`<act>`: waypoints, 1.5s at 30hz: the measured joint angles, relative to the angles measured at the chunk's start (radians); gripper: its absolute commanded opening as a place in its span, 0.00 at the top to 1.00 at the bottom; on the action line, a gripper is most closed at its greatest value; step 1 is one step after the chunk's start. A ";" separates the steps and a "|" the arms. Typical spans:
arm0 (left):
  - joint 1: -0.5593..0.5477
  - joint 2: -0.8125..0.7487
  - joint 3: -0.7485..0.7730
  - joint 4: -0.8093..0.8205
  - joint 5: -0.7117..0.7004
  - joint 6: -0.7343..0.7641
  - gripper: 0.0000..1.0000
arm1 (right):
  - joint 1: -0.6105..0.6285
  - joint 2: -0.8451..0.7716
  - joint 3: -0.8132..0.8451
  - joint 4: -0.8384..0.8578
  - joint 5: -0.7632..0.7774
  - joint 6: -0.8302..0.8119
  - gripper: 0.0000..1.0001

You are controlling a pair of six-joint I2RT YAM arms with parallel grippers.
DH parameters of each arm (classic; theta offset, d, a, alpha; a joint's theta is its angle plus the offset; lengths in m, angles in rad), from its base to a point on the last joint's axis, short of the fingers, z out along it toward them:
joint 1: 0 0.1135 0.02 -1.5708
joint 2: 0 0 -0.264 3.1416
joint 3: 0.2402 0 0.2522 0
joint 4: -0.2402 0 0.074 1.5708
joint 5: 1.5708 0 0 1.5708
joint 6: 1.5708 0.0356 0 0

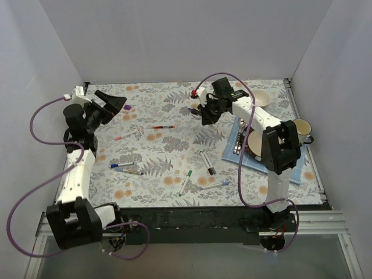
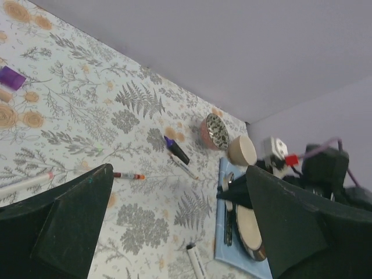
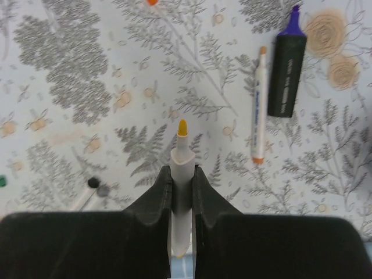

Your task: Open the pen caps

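Note:
My right gripper is shut on a white-barrelled pen with its bare yellow tip pointing away; no cap is on it. It hovers above the floral cloth at the back middle. My left gripper is open and empty, raised at the back left. A loose purple cap lies on the cloth just beside it. Capped pens lie on the cloth: red, pink, blue, green, black.
A black highlighter with a bare purple tip and an orange-ended pen lie under the right gripper. A blue mat with a plate and cutlery lies at the right, and a mug and a bowl stand behind it.

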 measured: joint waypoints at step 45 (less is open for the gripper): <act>-0.166 -0.430 -0.264 -0.213 -0.115 0.268 0.02 | 0.130 -0.150 -0.099 -0.106 -0.095 -0.181 0.50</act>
